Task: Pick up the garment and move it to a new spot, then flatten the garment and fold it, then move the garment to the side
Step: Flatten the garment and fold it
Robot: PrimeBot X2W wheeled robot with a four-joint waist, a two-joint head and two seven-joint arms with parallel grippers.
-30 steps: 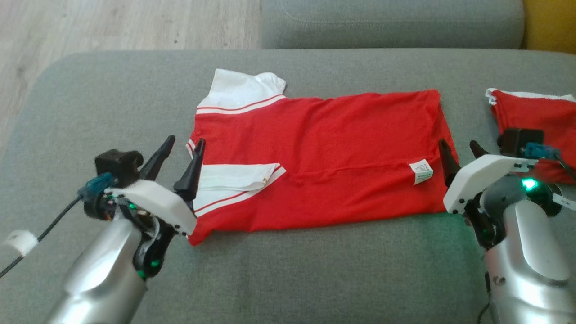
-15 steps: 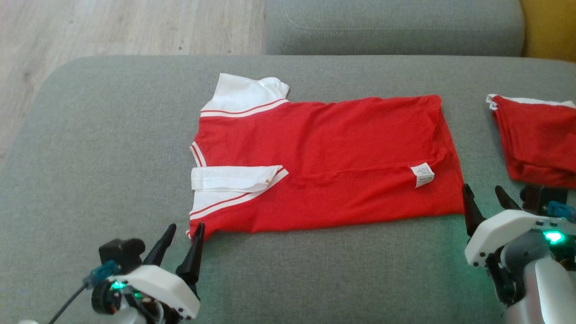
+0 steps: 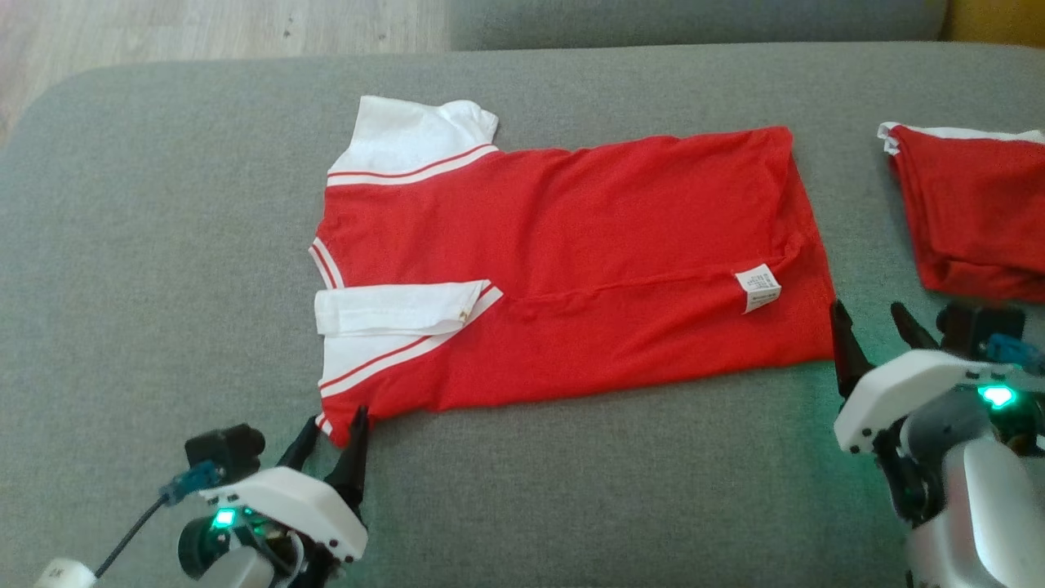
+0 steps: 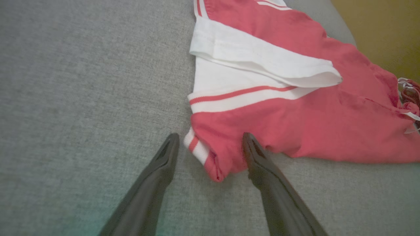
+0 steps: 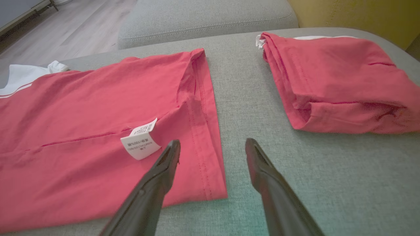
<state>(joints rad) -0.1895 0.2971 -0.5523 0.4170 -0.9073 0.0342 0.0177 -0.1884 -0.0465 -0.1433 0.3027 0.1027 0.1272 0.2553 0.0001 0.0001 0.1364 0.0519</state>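
Pulled back since a second ago, my left pincer [image 3: 336, 416] straddles the garment's [image 3: 571, 245] near striped corner, released; my right pincer [image 3: 865, 309] straddles its hem corner, also released.

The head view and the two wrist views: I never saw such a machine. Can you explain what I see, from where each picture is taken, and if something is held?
This is a robot with two arms, each ending in two long dark fingers. The head view looks down from the robot's head onto a grey sofa cushion. On it a red-and-white shirt lies flat, with a white label near its hem. A second red garment lies folded further right. The other two pictures come from cameras on the wrists, looking along the fingers. The left fingers stand open around the shirt's near left corner. The right fingers stand open astride the near hem corner. Nothing is held.
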